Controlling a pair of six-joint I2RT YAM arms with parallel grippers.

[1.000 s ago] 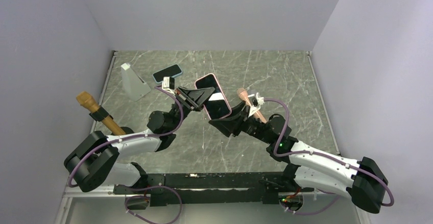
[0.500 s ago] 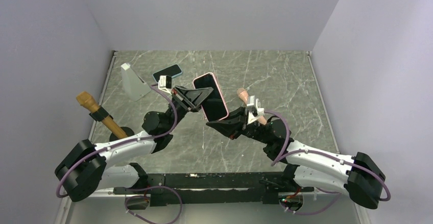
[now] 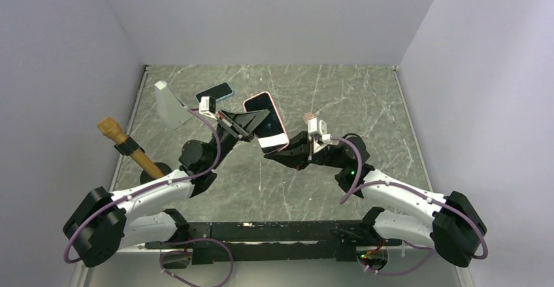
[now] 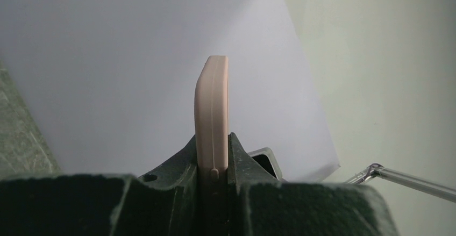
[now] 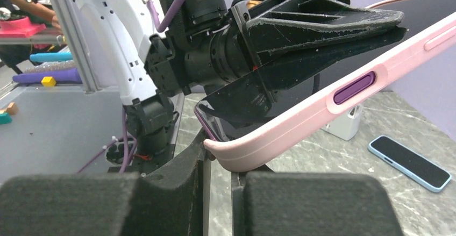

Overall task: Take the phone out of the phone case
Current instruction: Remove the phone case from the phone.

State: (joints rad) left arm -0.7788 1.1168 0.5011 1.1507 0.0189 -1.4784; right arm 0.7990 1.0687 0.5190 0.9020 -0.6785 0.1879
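Observation:
A phone with a dark screen, in a pink case (image 3: 266, 120), is held in the air over the middle of the table. My left gripper (image 3: 251, 125) is shut on the case's left long edge; the left wrist view shows that edge (image 4: 211, 112) clamped upright between my jaws (image 4: 212, 161). My right gripper (image 3: 277, 153) is at the phone's near lower corner. In the right wrist view the case's rounded corner (image 5: 253, 150) sits pinched at my fingertips (image 5: 219, 150), with a narrow gap below it. The case's purple side button (image 5: 354, 87) shows, and the left gripper (image 5: 322, 26) clamps the case above.
A second phone in a blue case (image 3: 214, 92) lies at the back left, also in the right wrist view (image 5: 410, 162). A white wedge stand (image 3: 171, 106) stands beside it. A wooden-handled tool (image 3: 124, 143) lies at the left edge. A pinkish object (image 3: 309, 117) sits behind my right wrist.
Both grippers have carried the phone a little toward the back left. The right wrist has swung flatter, and the left arm has drawn a little to the left.

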